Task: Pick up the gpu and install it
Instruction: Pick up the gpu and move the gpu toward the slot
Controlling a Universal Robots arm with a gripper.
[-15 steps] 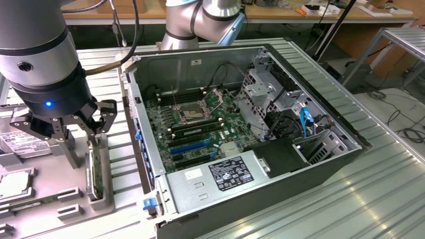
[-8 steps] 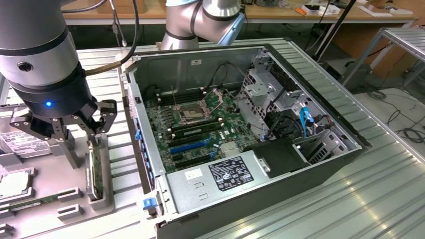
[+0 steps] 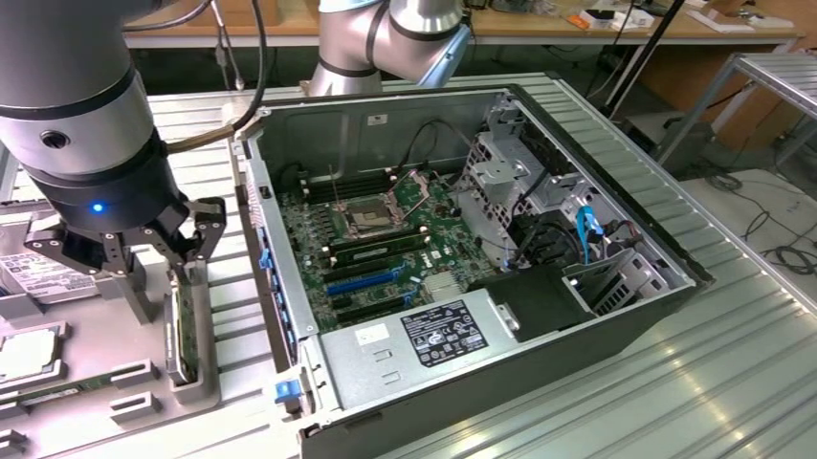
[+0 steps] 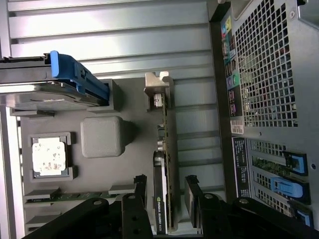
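Dark gpu (image 4: 160,204) stands on edge in its grey holder (image 4: 134,149), between the spread jaws.

gpu (image 4: 160,199) on edge in tray (image 4: 134,132), hand (image 4: 167,182) astride it, case (image 4: 264,64) beside.

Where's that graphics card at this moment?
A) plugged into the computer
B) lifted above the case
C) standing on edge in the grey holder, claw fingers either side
C: the gpu stands on edge in the grey holder, the open claw straddling it.
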